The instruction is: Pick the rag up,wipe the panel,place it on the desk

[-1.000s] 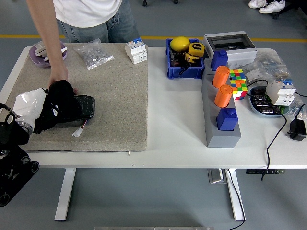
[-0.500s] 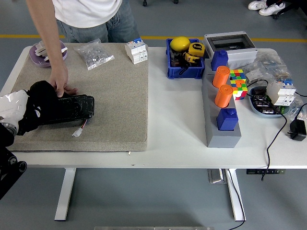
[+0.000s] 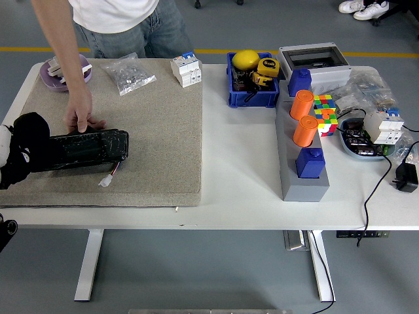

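Rag (image 3: 29, 127) at panel's (image 3: 88, 147) left end — person's hand (image 3: 82, 120) alongside

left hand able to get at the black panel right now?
Probably yes: the left hand is already at the black panel's left end on the mat. The person's hand rests only at its far edge.

My left hand (image 3: 14, 157) is mostly cut off by the picture's 9 o'clock edge, its fingers buried under the black rag (image 3: 29, 140) (grip unreadable). At 12 o'clock, the person (image 3: 114, 26) is cropped above the waist.
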Action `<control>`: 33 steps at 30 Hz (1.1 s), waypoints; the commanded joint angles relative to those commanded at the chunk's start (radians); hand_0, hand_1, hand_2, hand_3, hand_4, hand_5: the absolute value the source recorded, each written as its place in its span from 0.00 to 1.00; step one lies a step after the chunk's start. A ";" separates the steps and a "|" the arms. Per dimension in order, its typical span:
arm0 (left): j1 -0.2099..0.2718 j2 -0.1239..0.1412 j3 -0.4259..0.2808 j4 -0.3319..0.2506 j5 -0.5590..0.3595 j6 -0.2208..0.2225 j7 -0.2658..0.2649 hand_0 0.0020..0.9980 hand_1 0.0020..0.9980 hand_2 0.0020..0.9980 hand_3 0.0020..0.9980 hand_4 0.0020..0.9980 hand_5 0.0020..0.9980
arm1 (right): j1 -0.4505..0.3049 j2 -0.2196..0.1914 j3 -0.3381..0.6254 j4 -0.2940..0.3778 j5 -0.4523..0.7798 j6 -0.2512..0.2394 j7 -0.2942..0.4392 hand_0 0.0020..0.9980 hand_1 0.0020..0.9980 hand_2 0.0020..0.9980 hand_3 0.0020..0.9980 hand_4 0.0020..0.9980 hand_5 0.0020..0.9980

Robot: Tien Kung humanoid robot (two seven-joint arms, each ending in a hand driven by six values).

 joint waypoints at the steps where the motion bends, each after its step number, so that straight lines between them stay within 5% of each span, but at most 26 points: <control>1: 0.000 0.003 -0.004 0.009 -0.001 0.002 -0.003 0.18 0.12 0.53 0.47 0.15 0.00 | 0.000 0.000 0.000 0.000 0.000 0.000 0.000 0.73 0.58 0.72 0.76 1.00 0.60; 7: -0.009 0.018 -0.007 0.056 -0.021 0.031 -0.039 0.18 0.12 0.53 0.47 0.15 0.00 | -0.001 0.000 -0.002 0.002 -0.001 -0.001 -0.001 0.73 0.58 0.72 0.75 1.00 0.60; 16: -0.051 0.037 0.059 0.202 -0.099 0.104 -0.180 0.21 0.18 0.52 0.47 0.17 0.00 | 0.003 -0.003 -0.005 0.007 -0.005 -0.004 -0.001 0.73 0.58 0.72 0.76 1.00 0.61; 18: -0.054 0.039 0.067 0.219 -0.104 0.104 -0.187 0.25 0.26 0.52 0.47 0.19 0.00 | 0.002 -0.003 -0.005 0.007 -0.005 -0.004 -0.001 0.73 0.58 0.72 0.75 1.00 0.61; 23: -0.057 0.042 0.085 0.244 -0.119 0.080 -0.190 0.25 0.26 0.52 0.47 0.19 0.00 | 0.002 -0.003 -0.005 0.008 -0.007 -0.005 -0.002 0.73 0.58 0.72 0.75 1.00 0.61; 24: -0.057 0.042 0.086 0.246 -0.121 0.078 -0.192 0.25 0.44 0.53 0.48 0.10 0.00 | 0.002 -0.003 -0.005 0.009 -0.007 -0.005 -0.002 0.73 0.58 0.72 0.76 1.00 0.61; 29: -0.060 0.044 0.095 0.252 -0.116 0.047 -0.183 0.25 0.44 0.53 0.48 0.10 0.00 | 0.004 -0.005 -0.010 0.009 -0.008 -0.005 -0.002 0.73 0.58 0.72 0.76 1.00 0.61; 30: -0.060 0.044 0.094 0.253 -0.118 0.040 -0.180 0.27 0.57 0.58 0.53 0.39 0.00 | 0.004 -0.005 -0.010 0.010 -0.009 -0.006 -0.002 0.73 0.58 0.72 0.76 1.00 0.61; 33: -0.059 0.046 0.096 0.251 -0.123 0.033 -0.185 0.27 0.57 0.58 0.53 0.39 0.00 | 0.004 -0.005 -0.011 0.011 -0.011 -0.006 -0.002 0.73 0.58 0.72 0.76 1.00 0.61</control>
